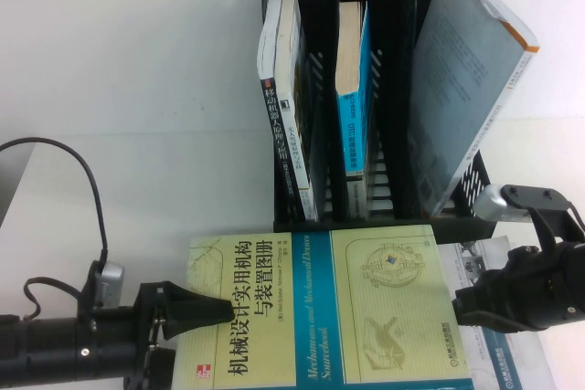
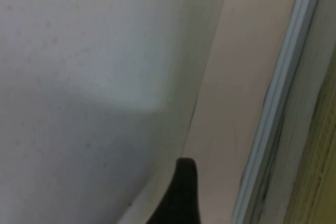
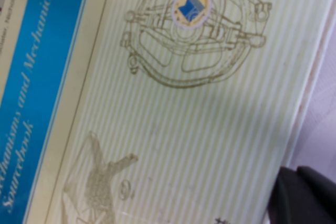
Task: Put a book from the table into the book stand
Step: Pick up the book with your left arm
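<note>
1. The big pale yellow book with a teal band and black Chinese title [image 1: 329,303] lies flat at the near edge of the plain white surface [image 1: 137,89], just in front of the black plastic book stand with upright walls [image 1: 384,89].
2. The left claw [image 1: 196,312] sits at the book's left edge, one black finger over the cover. It is spread, not pinching.
3. The right claw [image 1: 466,303] sits at the book's right edge. It is closed.
4. I think the step in hand is getting a grip on the book from both sides; it does not look lifted yet.
5. Next, it seems both claws must squeeze the book, raise it, stand it upright and slide it into a free slot.
6. Count: one stand, two claws, one big book on the surface. Inside the stand are about two books on the left, one in the middle, and one grey book with an orange edge [image 1: 466,79] leaning on the right. A white printed book [image 1: 498,317] peeks from under the big one.
</note>
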